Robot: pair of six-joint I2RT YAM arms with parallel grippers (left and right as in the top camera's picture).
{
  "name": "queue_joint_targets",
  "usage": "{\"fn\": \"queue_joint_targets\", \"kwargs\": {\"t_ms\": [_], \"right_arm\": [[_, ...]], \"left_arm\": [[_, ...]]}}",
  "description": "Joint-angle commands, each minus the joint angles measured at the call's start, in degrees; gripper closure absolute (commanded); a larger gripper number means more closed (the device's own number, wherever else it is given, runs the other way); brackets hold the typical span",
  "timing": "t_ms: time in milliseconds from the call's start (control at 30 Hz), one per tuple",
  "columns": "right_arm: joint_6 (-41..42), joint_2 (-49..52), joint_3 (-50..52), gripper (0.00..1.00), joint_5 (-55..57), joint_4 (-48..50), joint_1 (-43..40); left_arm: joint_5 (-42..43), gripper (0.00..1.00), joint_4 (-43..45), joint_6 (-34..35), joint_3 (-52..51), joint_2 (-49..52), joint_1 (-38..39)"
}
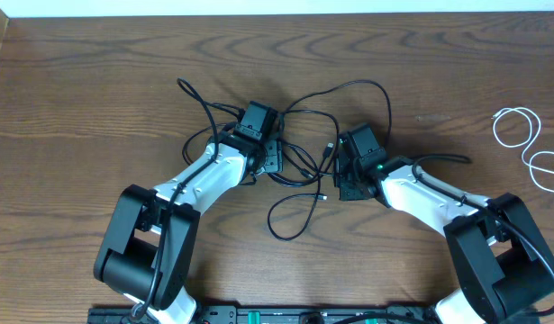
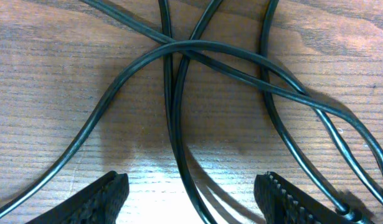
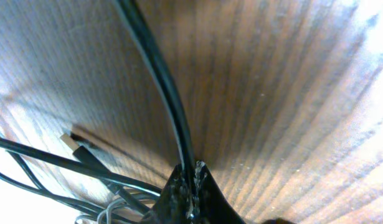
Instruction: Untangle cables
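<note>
Several long black cables (image 1: pixel 299 135) lie tangled in the middle of the wooden table, with loops crossing in the left wrist view (image 2: pixel 179 50). My left gripper (image 1: pixel 269 160) (image 2: pixel 191 196) is open low over the tangle, one black strand running between its fingers. My right gripper (image 1: pixel 341 166) (image 3: pixel 190 180) is shut on a black cable (image 3: pixel 160 81) that runs away from its tips. A small plug (image 3: pixel 70 142) lies on the wood to its left. The white cable (image 1: pixel 529 144) lies coiled apart at the far right.
The table's far edge (image 1: pixel 277 16) meets a white wall. Thicker black wires run along both arms (image 1: pixel 439 180). Bare wood lies at the left and front of the tangle.
</note>
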State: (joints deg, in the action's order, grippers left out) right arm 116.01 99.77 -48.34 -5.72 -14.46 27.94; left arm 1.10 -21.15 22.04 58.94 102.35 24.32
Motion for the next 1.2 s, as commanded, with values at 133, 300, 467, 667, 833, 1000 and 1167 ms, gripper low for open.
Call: {"fn": "queue_joint_targets", "kwargs": {"t_ms": [133, 300, 467, 667, 833, 1000, 1167], "right_arm": [[-8.79, 5.01, 3.45, 0.99, 6.91, -4.48, -0.17], [-17.79, 3.39, 3.43, 0.99, 6.80, -4.35, -1.88], [-30.97, -1.46, 3.32, 0.99, 9.73, -4.46, -4.33], [-45.35, -9.46, 2.58, 0.99, 11.23, -4.44, -5.40], [-54.77, -14.05, 1.79, 0.99, 13.62, -6.12, -5.42], [-60.76, -15.13, -0.98, 0.99, 14.60, -10.80, -5.46], [-66.75, -15.13, -5.01, 0.99, 14.58, -16.61, -5.46]], "left_arm": [[-0.07, 0.29, -0.63, -0.57, 0.11, 0.31, -0.13], [-0.09, 0.27, -0.85, -0.59, 0.11, 0.31, -0.13], [-0.09, 0.26, -0.83, -0.57, 0.11, 0.31, -0.13], [-0.09, 0.17, -0.81, -0.57, 0.11, 0.31, -0.13], [0.22, 0.14, -0.85, -0.59, 0.11, 0.31, -0.11], [13.75, 0.14, -0.11, -7.98, 0.11, 0.31, -0.13], [23.06, 0.14, -0.59, -11.37, 0.11, 0.31, -0.13]]}}
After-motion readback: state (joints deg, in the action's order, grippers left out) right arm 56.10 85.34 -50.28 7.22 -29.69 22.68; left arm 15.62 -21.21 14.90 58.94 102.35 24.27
